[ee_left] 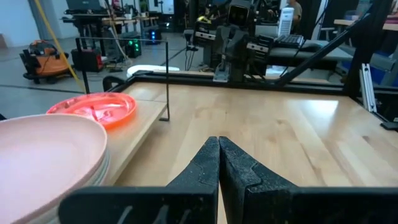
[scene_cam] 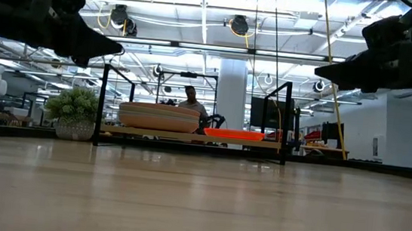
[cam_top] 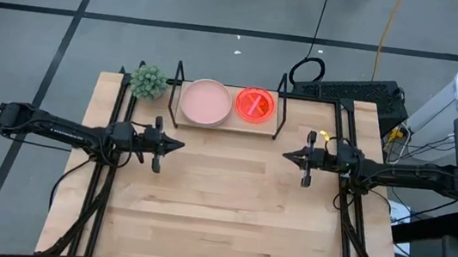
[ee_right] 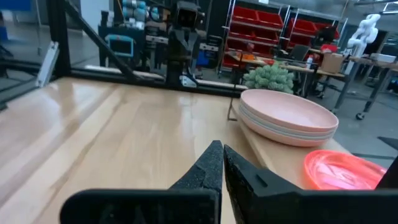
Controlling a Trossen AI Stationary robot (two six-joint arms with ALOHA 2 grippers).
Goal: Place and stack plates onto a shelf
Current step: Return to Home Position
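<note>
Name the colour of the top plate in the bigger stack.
The top plate is pale pink, clearest in the high view.

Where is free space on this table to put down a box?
Free: the tabletop between the left end effector and right end effector, and on to the near edge. Crowded: the shelf, filled by pink plates and neon plates.

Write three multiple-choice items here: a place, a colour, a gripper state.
1. Relative to the larger stack, the red translucent plate sits: A. on it B. beside it, on the shelf C. under it
2. The larger stack's top plate is: A. blue B. green C. pale pink
3. The left gripper and right gripper are: A. shut, empty B. wide open C. holding plates
Key: 1 B, side by side on the board; 2 C, seen from above; 3 A, wrist views show them closed with nothing between.
</note>
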